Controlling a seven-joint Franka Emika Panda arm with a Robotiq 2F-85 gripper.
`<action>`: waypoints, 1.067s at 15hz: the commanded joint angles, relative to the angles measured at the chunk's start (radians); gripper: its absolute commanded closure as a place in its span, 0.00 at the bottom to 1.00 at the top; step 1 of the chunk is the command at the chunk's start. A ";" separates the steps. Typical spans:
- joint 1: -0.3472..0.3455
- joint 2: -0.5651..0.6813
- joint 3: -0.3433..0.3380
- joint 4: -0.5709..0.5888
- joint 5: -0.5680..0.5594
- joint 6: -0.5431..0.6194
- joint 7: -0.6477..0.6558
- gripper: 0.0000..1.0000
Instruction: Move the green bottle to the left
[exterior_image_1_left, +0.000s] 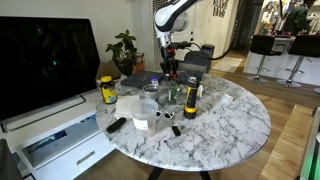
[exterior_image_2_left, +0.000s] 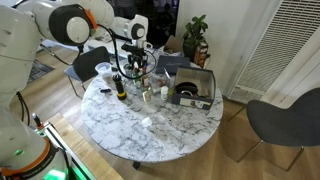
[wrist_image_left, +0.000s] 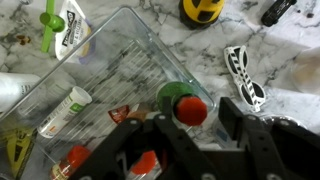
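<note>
Green bottle (wrist_image_left: 181, 98), red-topped, stands just below centre of the wrist view, right between the two dark fingers (wrist_image_left: 145, 150) of the gripper (wrist_image_left: 195, 120). The jaws are spread wide, one finger on each side of the bottle, and I see no pad pressing on it; the gripper holds nothing. The bottle sits at the lower right corner of a clear plastic bin (wrist_image_left: 150, 45), and I cannot tell for sure whether it stands inside the wall or just outside it. Within the bin, to the left of the bottle, lies a white tube (wrist_image_left: 65, 110).

Further out in the wrist view, a black-and-white patterned piece (wrist_image_left: 243, 78) lies on the marble to the right of the bin, a yellow-and-black round thing (wrist_image_left: 205, 8) shows at the top edge, and a black remote (wrist_image_left: 278, 10) sits in the upper right corner.

In both exterior views the gripper (exterior_image_1_left: 170, 70) (exterior_image_2_left: 135, 62) hangs low over the cluster of things on the round marble table (exterior_image_1_left: 235, 120) (exterior_image_2_left: 170, 125). A yellow-lidded jar (exterior_image_1_left: 107, 90) stands toward the left of the table in an exterior view.
</note>
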 joint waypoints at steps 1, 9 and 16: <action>0.010 -0.026 -0.007 -0.012 0.004 -0.014 0.051 0.14; -0.028 -0.250 -0.031 -0.196 0.120 0.054 0.261 0.00; -0.032 -0.530 -0.048 -0.511 0.036 0.221 0.176 0.00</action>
